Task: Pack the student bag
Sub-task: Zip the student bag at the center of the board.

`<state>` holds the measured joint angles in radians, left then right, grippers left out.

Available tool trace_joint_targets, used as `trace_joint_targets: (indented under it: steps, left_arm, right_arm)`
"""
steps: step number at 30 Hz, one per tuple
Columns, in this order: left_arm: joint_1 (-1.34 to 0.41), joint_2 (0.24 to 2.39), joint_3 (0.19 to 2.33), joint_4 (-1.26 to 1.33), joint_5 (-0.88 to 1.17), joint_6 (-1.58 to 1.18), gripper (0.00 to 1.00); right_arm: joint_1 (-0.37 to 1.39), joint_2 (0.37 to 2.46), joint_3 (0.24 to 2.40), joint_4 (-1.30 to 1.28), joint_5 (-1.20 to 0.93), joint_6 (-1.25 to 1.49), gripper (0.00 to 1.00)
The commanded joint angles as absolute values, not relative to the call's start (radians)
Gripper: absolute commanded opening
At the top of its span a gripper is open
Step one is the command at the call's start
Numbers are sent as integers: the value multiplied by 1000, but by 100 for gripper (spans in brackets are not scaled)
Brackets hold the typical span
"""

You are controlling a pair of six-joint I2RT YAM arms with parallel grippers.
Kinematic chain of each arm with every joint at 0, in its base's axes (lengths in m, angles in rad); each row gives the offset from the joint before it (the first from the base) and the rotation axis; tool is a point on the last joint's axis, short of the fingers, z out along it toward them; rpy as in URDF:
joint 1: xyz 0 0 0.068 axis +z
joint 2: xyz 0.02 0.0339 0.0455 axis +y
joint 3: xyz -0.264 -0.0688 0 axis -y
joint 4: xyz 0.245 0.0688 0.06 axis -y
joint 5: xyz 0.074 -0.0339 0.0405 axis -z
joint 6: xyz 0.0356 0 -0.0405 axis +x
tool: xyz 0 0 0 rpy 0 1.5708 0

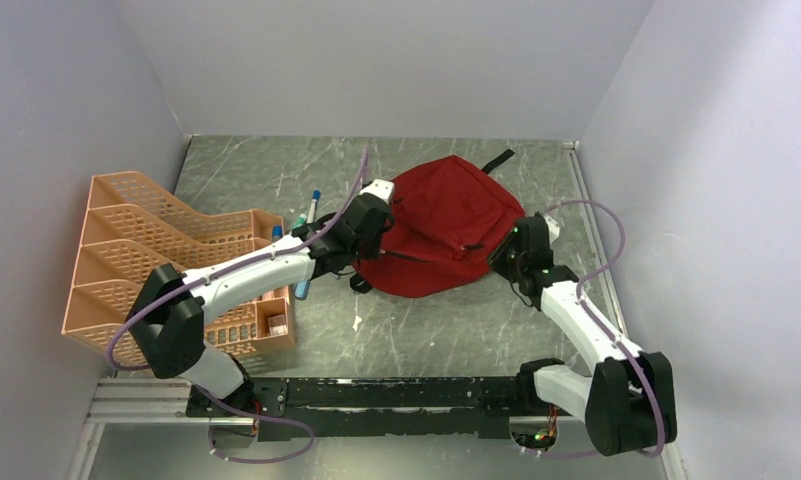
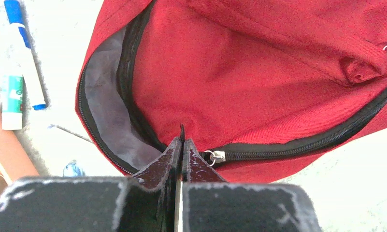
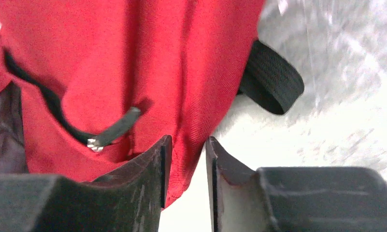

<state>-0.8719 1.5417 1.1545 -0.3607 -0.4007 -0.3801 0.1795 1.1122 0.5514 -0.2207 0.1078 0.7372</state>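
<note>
Left fingers point(image 2: 178, 149) pinch the student bag point(image 2: 239, 72); right wrist and top external views show strap loop point(image 3: 273, 82).

Arms: 2 of them, left arm point(image 1: 246, 272) and right arm point(image 1: 586, 320), white shells, chunky black joints.
Cables point(image 1: 363, 172): lilac, 1 looping along each arm.
Grippers: left gripper point(image 2: 182, 145) and right gripper point(image 3: 185, 145), black fingers point(image 3: 145, 171), look at those scuffed, whitish edges.
</note>
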Motion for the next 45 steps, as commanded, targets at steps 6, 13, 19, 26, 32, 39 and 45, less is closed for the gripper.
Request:
trace_joint_targets:
  steps: [6,13,19,26,32,39,45]
  left_arm:
    - [-848,1517,1147,-330,-298,-345,5]
    - [-848,1528,1157,-333,-306,-380,5]
    - [-848,1516,1137,-339,-297,-416,5]
    - [-847,1476,1097,-335,-297,-436,5]
    - [-847,1454,1072,-338,-293,-442,5]
    - [-848,1441,1061,-333,-287,-454,5]
    - [-847,1430,1058,-334,-278,-453,5]
  right_arm:
    - [157,929,744,-387,20,533,56]
    - [202,915,698,-138,-311,421,60]
    - [487,1067,756,-40,-248,298,63]
    - [794,1139,623,214,-3,105,63]
    - [856,1099,385,573,-3,-199,56]
    - [859,1181,423,575,-13,-403,57]
    - [858,1257,471,572,-32,-455,58]
